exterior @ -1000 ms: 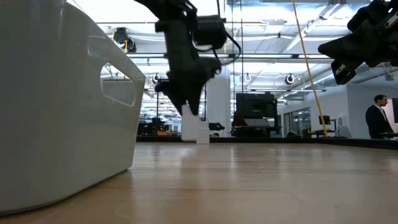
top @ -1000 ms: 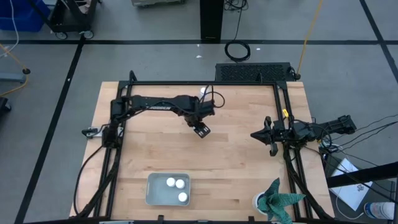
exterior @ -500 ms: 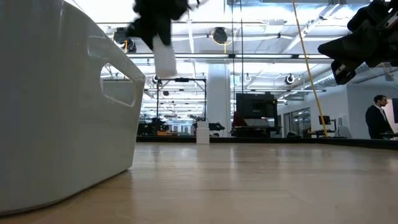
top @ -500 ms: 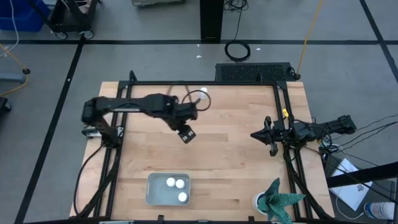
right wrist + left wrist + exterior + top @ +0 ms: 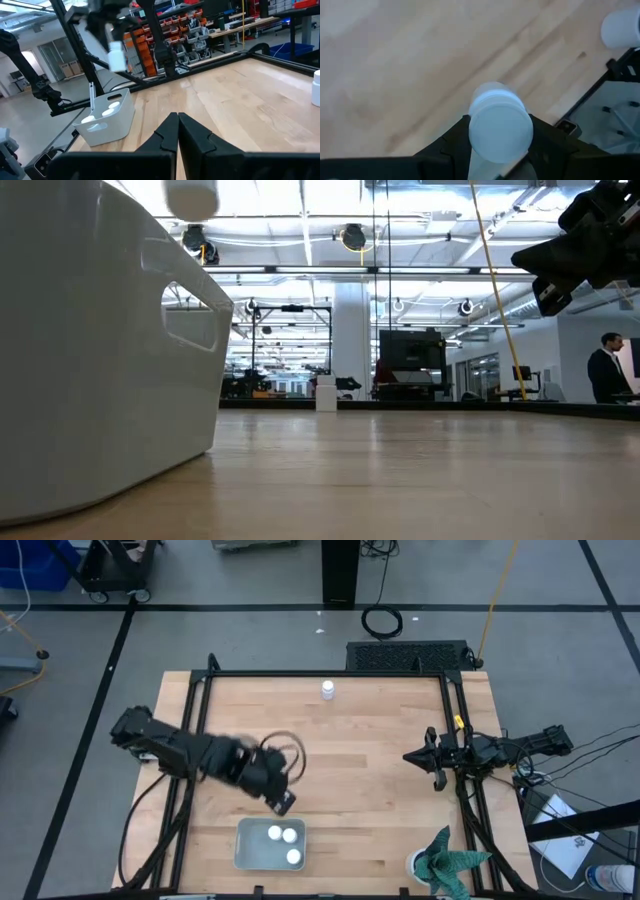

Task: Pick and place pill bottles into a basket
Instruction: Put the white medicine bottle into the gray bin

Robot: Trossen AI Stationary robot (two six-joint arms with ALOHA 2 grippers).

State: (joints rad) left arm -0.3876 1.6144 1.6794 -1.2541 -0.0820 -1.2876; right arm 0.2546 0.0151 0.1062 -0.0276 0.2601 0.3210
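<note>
From where I stand, the wooden table [image 5: 380, 770] carries the pale basket [image 5: 247, 850] at its near edge, with three pill bottles [image 5: 283, 843] already lying inside. The left arm reaches across toward it, and the left gripper [image 5: 283, 803] hangs in the air just beside the basket's far rim, its fingers [image 5: 452, 145] closed snugly on a fourth bottle [image 5: 500, 122]. The right gripper [image 5: 436, 762] waits over the table's right side, its fingers pressed together on nothing. One last bottle [image 5: 327, 690] stands alone at the far edge, well apart from everything. I judge this the carrying step, nearly over. The next move calls for bringing the held bottle over the basket's open middle, clear of the rim, and then parting the fingers.
</note>
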